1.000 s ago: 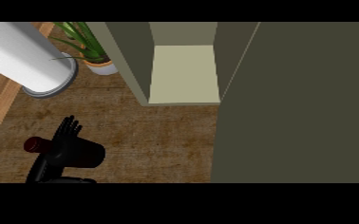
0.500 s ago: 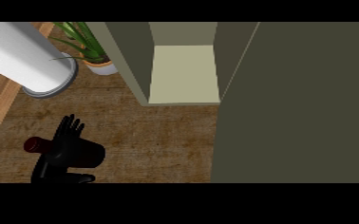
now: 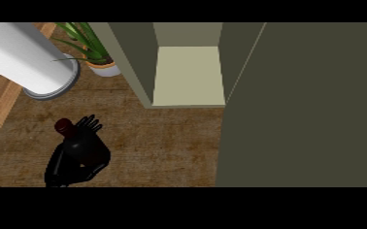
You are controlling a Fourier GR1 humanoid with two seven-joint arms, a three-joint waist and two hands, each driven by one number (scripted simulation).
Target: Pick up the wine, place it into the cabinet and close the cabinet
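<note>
The wine bottle point(image 3: 64, 125) is dark with a dark red top, low at the left of the wooden counter point(image 3: 165, 140). My left hand point(image 3: 84, 148) is curled round its body and hides most of it; only the red top shows beside the fingers. The cabinet point(image 3: 188, 75) stands open up and to the right of the hand, its pale inner floor bare. Its door point(image 3: 294, 106) is swung out and fills the view's right side. My right hand shows nowhere.
A large white cylinder point(image 3: 36, 63) with a grey rim lies at the upper left. A potted plant point(image 3: 97, 58) stands between it and the cabinet's left wall. The counter's wooden edge runs along the far left.
The bottle's red top has moved up and right, from left of my hand to just beside the fingers. The hand has turned a little with it.
</note>
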